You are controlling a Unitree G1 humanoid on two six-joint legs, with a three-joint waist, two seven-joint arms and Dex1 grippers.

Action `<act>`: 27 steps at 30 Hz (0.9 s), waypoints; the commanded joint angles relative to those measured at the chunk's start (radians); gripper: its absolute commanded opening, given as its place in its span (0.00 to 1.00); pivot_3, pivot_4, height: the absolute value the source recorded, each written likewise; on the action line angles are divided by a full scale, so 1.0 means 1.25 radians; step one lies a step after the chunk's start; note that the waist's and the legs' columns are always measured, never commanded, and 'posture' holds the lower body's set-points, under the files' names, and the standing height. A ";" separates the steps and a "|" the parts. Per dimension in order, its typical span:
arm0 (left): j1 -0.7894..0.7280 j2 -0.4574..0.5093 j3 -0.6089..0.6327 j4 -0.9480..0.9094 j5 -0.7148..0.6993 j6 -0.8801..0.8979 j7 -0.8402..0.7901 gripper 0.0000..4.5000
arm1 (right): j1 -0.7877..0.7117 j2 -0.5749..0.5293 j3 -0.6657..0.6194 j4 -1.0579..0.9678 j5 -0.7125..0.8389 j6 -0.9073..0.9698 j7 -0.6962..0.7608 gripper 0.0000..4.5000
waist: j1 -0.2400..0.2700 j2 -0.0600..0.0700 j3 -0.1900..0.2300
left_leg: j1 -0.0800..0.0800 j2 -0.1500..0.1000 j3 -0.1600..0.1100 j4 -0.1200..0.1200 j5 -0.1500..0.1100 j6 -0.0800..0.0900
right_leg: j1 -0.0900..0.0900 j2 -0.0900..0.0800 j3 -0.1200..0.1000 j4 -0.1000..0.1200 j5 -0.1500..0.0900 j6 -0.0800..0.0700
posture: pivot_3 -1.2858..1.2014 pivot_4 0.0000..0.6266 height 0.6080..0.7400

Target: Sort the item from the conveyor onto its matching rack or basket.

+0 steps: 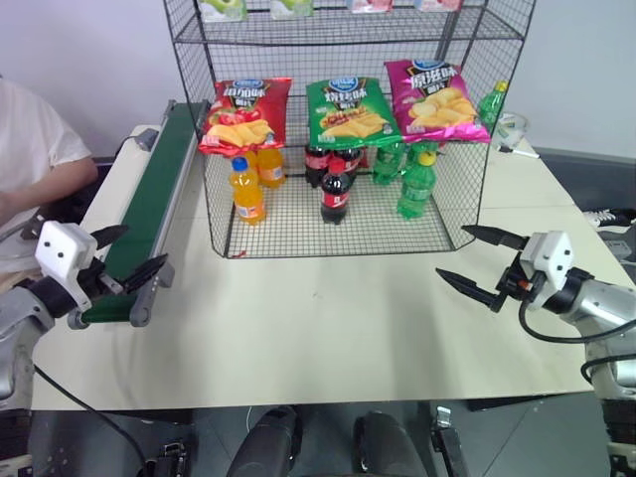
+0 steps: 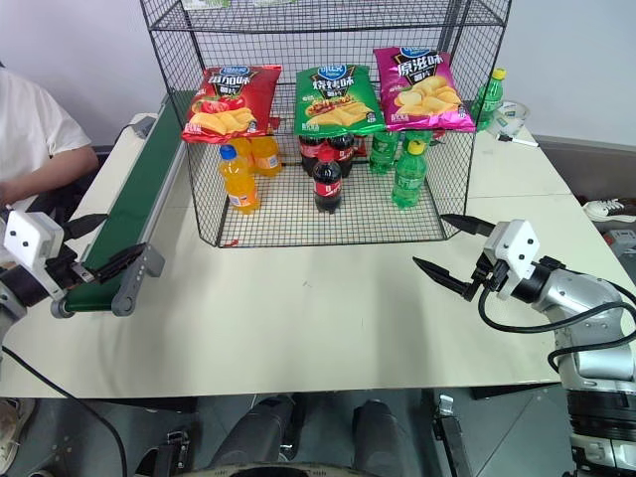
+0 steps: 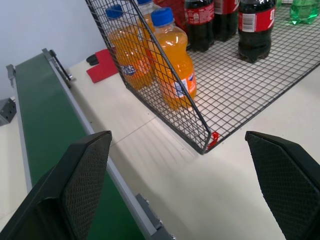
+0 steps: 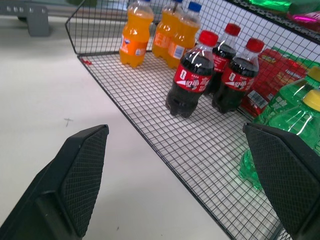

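The item (image 1: 244, 114), a red chip bag with a blue oval logo, lies on the left end of a shelf in the rack (image 1: 477, 179), drooping over the front edge. The conveyor (image 1: 149, 199), a dark-green belt in a grey frame, runs along the table's left side with nothing on the stretch I see. My left gripper (image 1: 144, 248) hovers open over the belt's near end, holding nothing. Its fingers (image 3: 85, 175) frame the belt and the rack's corner. My right gripper (image 1: 452, 251) hangs open and empty above the table, right of the rack's front.
A green chip bag (image 1: 350, 111) and a magenta one (image 1: 433, 99) share the shelf. Orange soda (image 1: 246, 189), cola (image 1: 335, 194) and green bottles (image 1: 417, 184) stand on the rack's floor. A person (image 1: 30, 159) sits at the far left beside the conveyor.
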 commanded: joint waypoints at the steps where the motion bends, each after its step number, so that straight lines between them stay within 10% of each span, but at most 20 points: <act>1: -0.019 0.012 0.007 0.005 0.016 -0.037 0.009 0.99 | -0.016 0.004 -0.007 0.000 0.003 -0.020 -0.001 1.00 | 0.000 0.000 0.000 | 0.000 0.000 0.000 0.000 0.000 0.000 | 0.000 0.000 0.000 0.000 0.000 0.000 | 0.52 0.24 1.00; 27: -0.006 0.011 0.029 0.020 -0.035 -0.006 -0.037 0.99 | -0.037 0.008 0.006 0.025 -0.011 -0.032 0.006 1.00 | 0.000 0.001 0.001 | -0.001 0.000 0.000 0.000 0.000 0.000 | -0.001 0.000 0.000 -0.001 0.000 0.000 | 0.52 0.24 1.00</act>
